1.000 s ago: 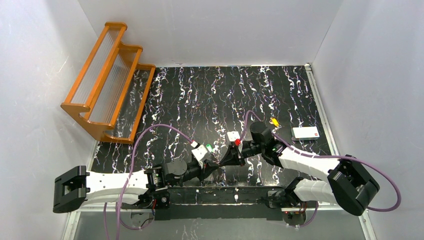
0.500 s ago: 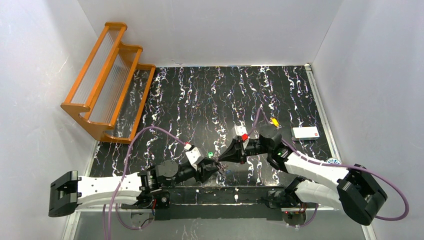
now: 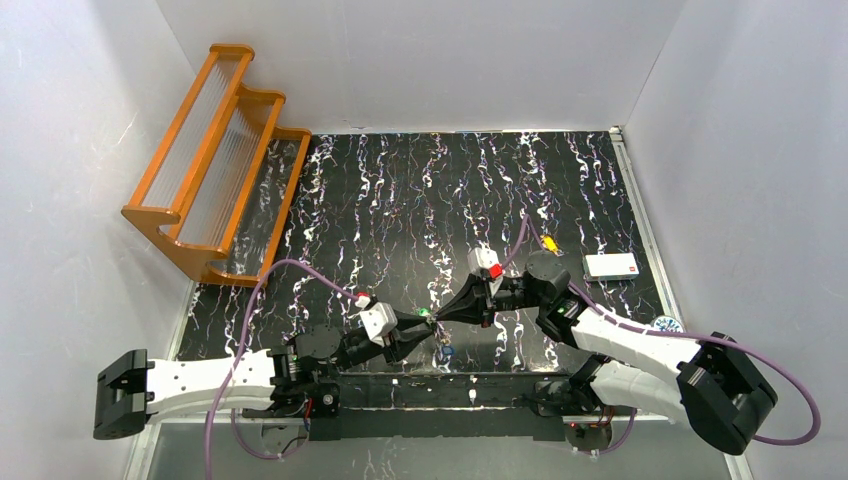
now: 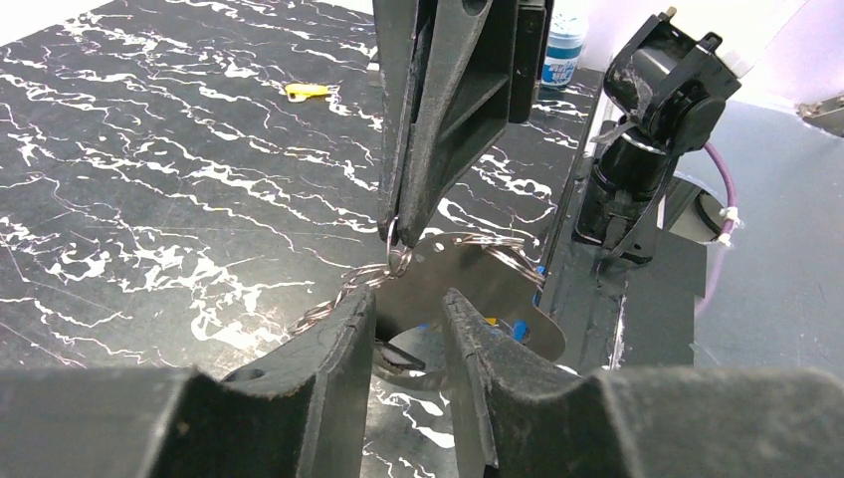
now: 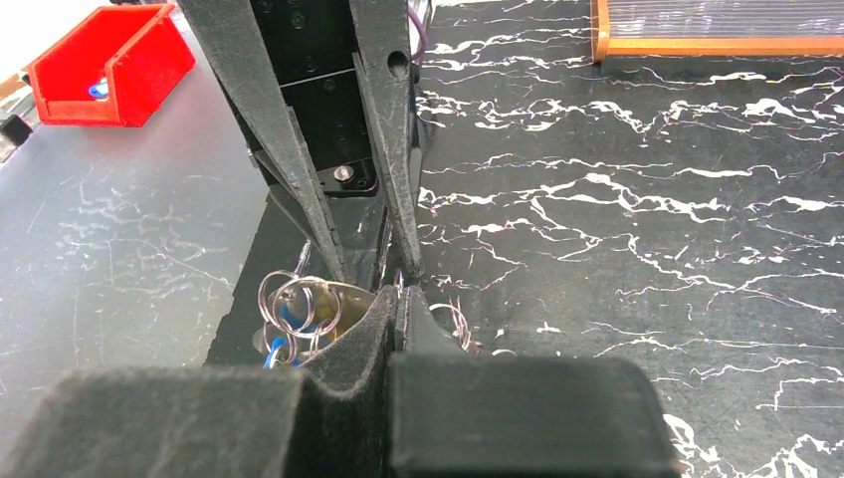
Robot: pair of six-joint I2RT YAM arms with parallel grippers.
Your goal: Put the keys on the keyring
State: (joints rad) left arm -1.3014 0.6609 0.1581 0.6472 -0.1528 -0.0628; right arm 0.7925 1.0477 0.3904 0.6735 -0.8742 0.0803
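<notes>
My right gripper (image 4: 398, 239) is shut on a thin wire ring of the keyring (image 4: 478, 289), a grey-silver flat fob hanging just above the table's front edge. Loose rings (image 5: 297, 299) and a blue key (image 5: 284, 334) hang with it. My left gripper (image 4: 410, 321) faces it from the other side, jaws apart around the fob's lower edge. A small dark flat piece shows in the gap and I cannot tell what it is. A green key (image 3: 424, 312) sits at the meeting tips. A yellow key (image 3: 549, 243) lies on the table behind the right arm.
An orange wooden rack (image 3: 215, 165) stands at the back left. A white card (image 3: 611, 265) lies right of the yellow key. A blue-lidded jar (image 4: 565, 60) stands near the right arm's base, and a red bin (image 5: 109, 65) is off the table's front.
The left jaws were shut a second ago and now stand apart. Both grippers have risen, the right one still holding the ring.
</notes>
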